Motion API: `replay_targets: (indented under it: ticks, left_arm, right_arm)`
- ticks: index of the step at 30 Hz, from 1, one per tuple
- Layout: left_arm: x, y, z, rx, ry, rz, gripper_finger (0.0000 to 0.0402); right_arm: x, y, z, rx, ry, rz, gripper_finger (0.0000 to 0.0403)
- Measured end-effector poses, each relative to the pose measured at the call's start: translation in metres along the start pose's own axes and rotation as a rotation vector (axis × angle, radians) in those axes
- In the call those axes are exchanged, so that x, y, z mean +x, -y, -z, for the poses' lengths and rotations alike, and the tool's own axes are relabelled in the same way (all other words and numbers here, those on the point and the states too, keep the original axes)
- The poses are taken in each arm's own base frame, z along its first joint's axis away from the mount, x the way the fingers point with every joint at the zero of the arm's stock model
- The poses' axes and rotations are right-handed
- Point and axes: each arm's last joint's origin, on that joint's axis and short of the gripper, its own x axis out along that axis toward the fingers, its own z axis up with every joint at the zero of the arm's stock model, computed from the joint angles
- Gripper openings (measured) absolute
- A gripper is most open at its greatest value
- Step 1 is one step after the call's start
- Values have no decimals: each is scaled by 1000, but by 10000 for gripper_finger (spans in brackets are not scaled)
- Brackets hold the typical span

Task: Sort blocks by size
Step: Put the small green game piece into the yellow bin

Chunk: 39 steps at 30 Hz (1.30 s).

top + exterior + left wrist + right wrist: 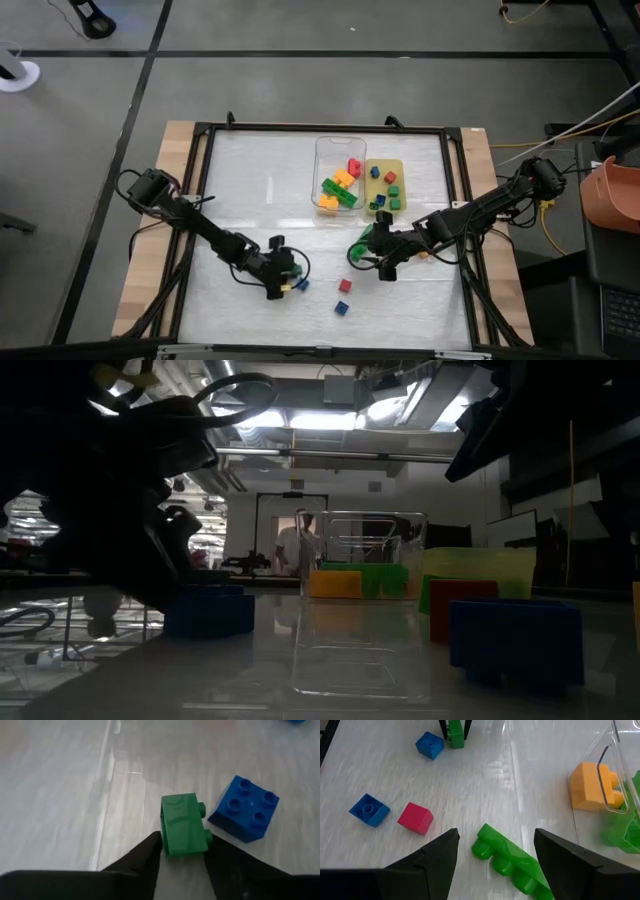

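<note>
My left gripper (pixel 182 847) is low over the table's near left (pixel 284 282), closing on a small green block (pixel 183 824). A blue four-stud block (pixel 245 809) lies right beside it. My right gripper (pixel 496 836) is open near the table's middle (pixel 363 252). Its fingers are high above a long green studded bar (pixel 507 860) that lies on the table. A red cube (pixel 416 818) and a blue block (pixel 369 810) lie between the two grippers. The clear tray (pixel 322 160) and the yellow tray (pixel 384 163) hold several blocks. My left gripper is closing to pinch the small green block by two opposite sides (pixel 167 842) between its two fingers, at the end nearest the gripper. The fingers come slanting down. The block's studs (pixel 202 810) point sideways toward the blue block. I cannot tell whether the green block is lifted off the table.
An orange block (pixel 592 787) and green pieces lie in the clear tray close to my right gripper. The black frame (pixel 203 180) runs around the work surface. A person (pixel 296 548) stands in the room far behind the table.
</note>
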Motion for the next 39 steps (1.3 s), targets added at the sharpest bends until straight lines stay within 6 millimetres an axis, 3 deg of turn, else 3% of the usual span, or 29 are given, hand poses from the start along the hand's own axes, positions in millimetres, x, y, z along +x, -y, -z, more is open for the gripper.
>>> replay_targets:
  ticks: [5, 12, 20, 25, 32, 39]
  left_arm:
    - [1, -3, -3, -14, 15, -2, 70]
    - [4, -10, -15, -43, 80, 2, 68]
    - [8, -28, -68, 38, 249, -35, 72]
    - [7, -57, -113, 96, 398, -68, 72]
    - [2, -114, -169, 113, 539, -180, 72]
    - [30, -165, -219, 116, 606, -145, 72]
  right_arm:
    - [0, 0, 0, -23, 0, 0, 260]
    - [0, 0, 0, -35, -5, -15, 260]
    - [-15, 0, -3, -82, -46, -98, 260]
    - [-32, -2, 1, -128, -129, -94, 260]
    - [-55, -8, 8, -188, -121, -61, 260]
    - [-62, -10, 10, -207, -98, -26, 260]
